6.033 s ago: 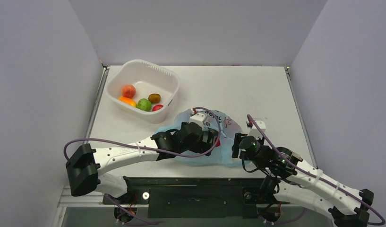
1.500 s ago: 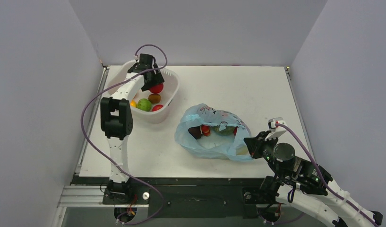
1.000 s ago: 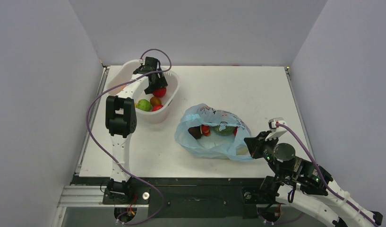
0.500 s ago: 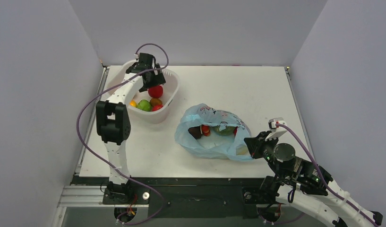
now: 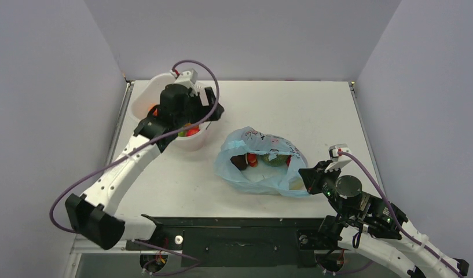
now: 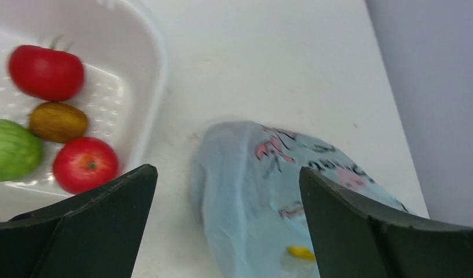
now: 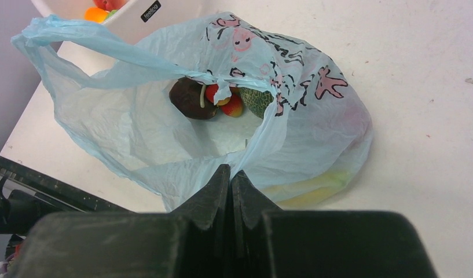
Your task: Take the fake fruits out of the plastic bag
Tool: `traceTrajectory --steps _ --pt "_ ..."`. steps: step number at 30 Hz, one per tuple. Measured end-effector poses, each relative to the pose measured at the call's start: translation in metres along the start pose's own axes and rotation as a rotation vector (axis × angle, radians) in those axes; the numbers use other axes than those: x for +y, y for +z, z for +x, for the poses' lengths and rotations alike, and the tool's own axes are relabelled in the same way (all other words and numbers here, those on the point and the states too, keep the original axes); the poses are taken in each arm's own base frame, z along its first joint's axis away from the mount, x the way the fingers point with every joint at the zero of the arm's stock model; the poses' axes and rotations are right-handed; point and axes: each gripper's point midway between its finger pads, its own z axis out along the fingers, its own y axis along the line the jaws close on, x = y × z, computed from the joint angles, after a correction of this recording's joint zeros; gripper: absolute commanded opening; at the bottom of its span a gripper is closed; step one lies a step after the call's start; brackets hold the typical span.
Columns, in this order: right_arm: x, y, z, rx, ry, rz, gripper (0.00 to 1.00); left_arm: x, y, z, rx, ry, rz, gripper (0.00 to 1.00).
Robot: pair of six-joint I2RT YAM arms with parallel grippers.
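Listing by view.

**Top external:** the left gripper (image 5: 204, 111) hung spread and empty over the white rigid plastic tub (image 5: 142, 88). The right gripper (image 5: 307, 174) was pinched on the near rim of the thin translucent light-blue plastic bag (image 5: 263, 180), which lay mid-table.

**Left wrist:** the tub (image 6: 156, 69) held a glossy red tomato-shaped fruit (image 6: 46, 72), a brown oval piece (image 6: 58, 121), a lime-green piece (image 6: 11, 149) and a red apple (image 6: 85, 164). The arm mostly hid these from above.

**Right wrist:** this view showed the bag's inside most plainly. It held a dark brown round piece (image 7: 192, 98), a red-orange ball bunch (image 7: 229, 103) and a green ribbed gourd (image 7: 258, 101). A yellow banana-like piece (image 7: 318, 188) showed through the film.

**Judgement:** part-done, with about four pieces yet to remove.
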Motion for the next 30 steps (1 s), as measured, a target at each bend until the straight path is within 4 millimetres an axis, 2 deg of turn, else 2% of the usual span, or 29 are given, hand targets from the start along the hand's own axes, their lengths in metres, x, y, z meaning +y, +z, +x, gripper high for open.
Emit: traceTrajectory --steps 4,6,11,13,15,17,18,21,22,23,25,28,30 --pt "0.001 0.000 0.001 0.004 -0.002 -0.007 0.00 -0.058 -0.056 0.049 0.013 0.097 0.219 0.92" --pt "0.001 0.000 0.001 0.005 -0.002 -0.008 0.00 -0.078 -0.082 0.063 0.015 0.134 0.308 0.91" --pt "0.002 0.000 0.001 0.006 -0.003 -0.010 0.00 -0.125 -0.150 0.075 -0.023 0.186 0.554 0.89" --pt "0.002 0.000 0.001 0.006 -0.002 -0.010 0.00 -0.142 -0.165 0.081 -0.019 0.198 0.630 0.86" --pt "0.002 0.000 0.001 0.006 -0.002 -0.010 0.00 -0.161 -0.173 0.096 0.007 0.225 0.697 0.83" --pt "0.002 0.000 0.001 0.006 -0.002 -0.010 0.00 -0.180 -0.171 0.120 0.056 0.268 0.740 0.77" --pt "0.002 0.000 0.001 0.006 -0.002 -0.010 0.00 -0.186 -0.166 0.132 0.082 0.286 0.745 0.70" --pt "0.002 0.000 0.001 0.006 -0.002 -0.009 0.00 -0.204 -0.135 0.180 0.181 0.356 0.720 0.54" --pt "0.001 0.000 0.001 0.005 -0.001 -0.010 0.00 -0.204 -0.120 0.198 0.220 0.380 0.688 0.45" --pt "0.001 -0.001 0.001 0.003 0.000 -0.010 0.00 -0.200 -0.103 0.217 0.259 0.409 0.643 0.41" --pt "0.001 -0.003 -0.001 -0.008 0.009 -0.016 0.00 -0.190 -0.079 0.241 0.314 0.444 0.563 0.30" --pt "0.000 -0.008 -0.006 -0.035 0.026 -0.025 0.00 -0.179 -0.054 0.262 0.362 0.477 0.467 0.24" --pt "-0.001 -0.011 -0.009 -0.051 0.036 -0.029 0.00 -0.179 -0.044 0.264 0.364 0.482 0.428 0.23"
